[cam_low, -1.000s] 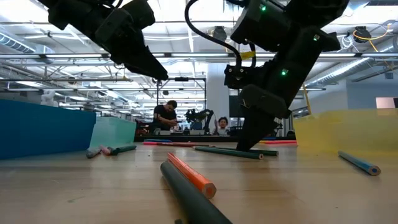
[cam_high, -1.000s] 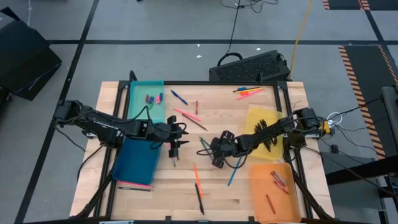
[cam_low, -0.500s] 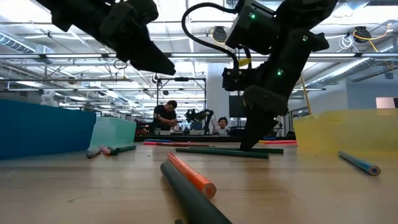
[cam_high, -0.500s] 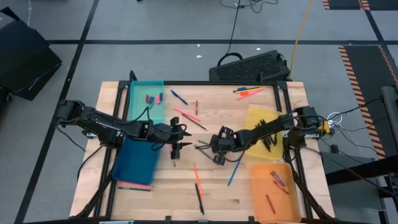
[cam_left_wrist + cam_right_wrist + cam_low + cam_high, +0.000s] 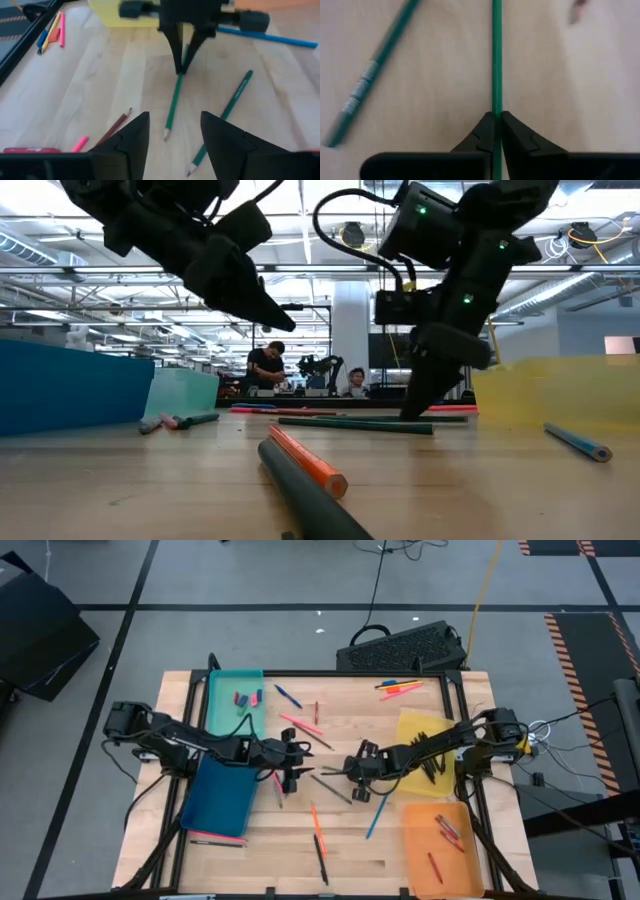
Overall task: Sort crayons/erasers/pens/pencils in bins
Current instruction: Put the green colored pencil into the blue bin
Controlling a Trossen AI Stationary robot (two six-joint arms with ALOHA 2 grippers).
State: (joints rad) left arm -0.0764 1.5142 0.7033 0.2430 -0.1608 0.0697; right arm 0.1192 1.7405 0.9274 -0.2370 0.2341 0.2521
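My right end effector [image 5: 495, 131] is pinched tight on a green pencil [image 5: 496, 60] near mid-desk [image 5: 400, 850], its far end apparently on the wood, with a second green pencil [image 5: 224, 114] lying just beside it. My left end effector [image 5: 172, 145] hovers close by, facing the right one, its fingers spread wide and empty. The yellow bin [image 5: 412, 730] sits just behind my right arm and already holds dark sticks, so I judge it the pens' home, not the pencil's. To do this well I should lift straight up until the tip clears the desk, keep the grip firm so the long shaft doesn't swivel, then bring it toward the left end effector to hand it over. The left arm should come in to take the pencil from the right one.
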